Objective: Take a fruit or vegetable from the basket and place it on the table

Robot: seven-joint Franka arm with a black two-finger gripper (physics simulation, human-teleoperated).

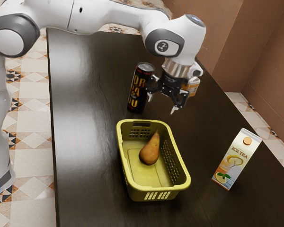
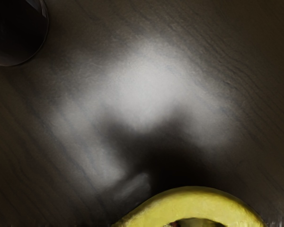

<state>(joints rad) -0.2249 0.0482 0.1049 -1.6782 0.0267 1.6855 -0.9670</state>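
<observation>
Nearest, going by the exterior view: yellow-green basket (image 1: 183,182) on the dark table (image 1: 85,142), with a brown pear (image 1: 149,153) inside, down on the basket's floor. Wide end toward the near side, stem end toward the basket's far end and the exterior view's right, close by the long side wall on that side. Long axis more along the basket than across, yet a bit aslant to its long walls. Hard to tell whether lying flat or with the neck somewhat raised.

Off to the exterior view's right, well apart from the basket: upright ICE TEA carton (image 1: 236,160) with an orange cap.

Farther on, gripper (image 1: 161,105) above the table just beyond the basket's far end, pointing down, fingers spread apart with nothing between them. Below it in the wrist view, bare wood with a dark shadow (image 2: 156,153), plus a curve of the basket's rim.

Just beside the gripper, dark can (image 1: 139,90) with yellow lettering, standing on the table. Behind the gripper, partly hidden, orange-and-white container (image 1: 193,88). Farthest, brown wall (image 1: 255,56).
</observation>
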